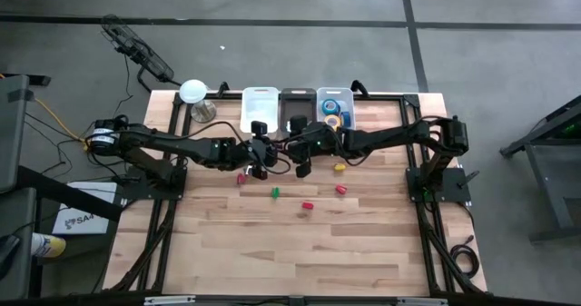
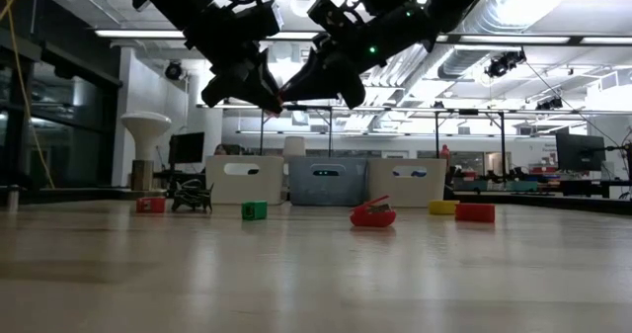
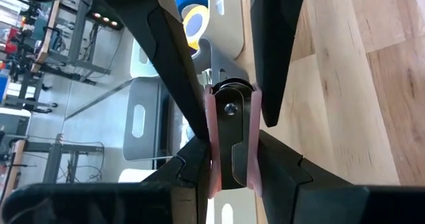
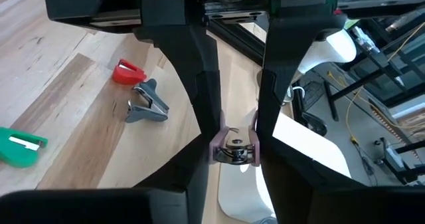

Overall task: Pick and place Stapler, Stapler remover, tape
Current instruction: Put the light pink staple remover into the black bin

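Above wooden table (image 1: pixel 272 242), left end effector clamps one pink stapler remover (image 3: pixel 232 127).

I'm running this rig in what looks like a robotics lab or open industrial workspace. My wooden table (image 1: pixel 300 242) sits in a black metal frame (image 1: pixel 163 224) on a bare grey concrete floor (image 1: pixel 272 43), with loose cables (image 1: pixel 54 115) trailing off beside it. Looking level across the table, I see exposed ceiling ducts (image 2: pixel 553 2), long strip lights (image 2: pixel 138 34), and more benches with monitors (image 2: pixel 578 153) in the room behind.
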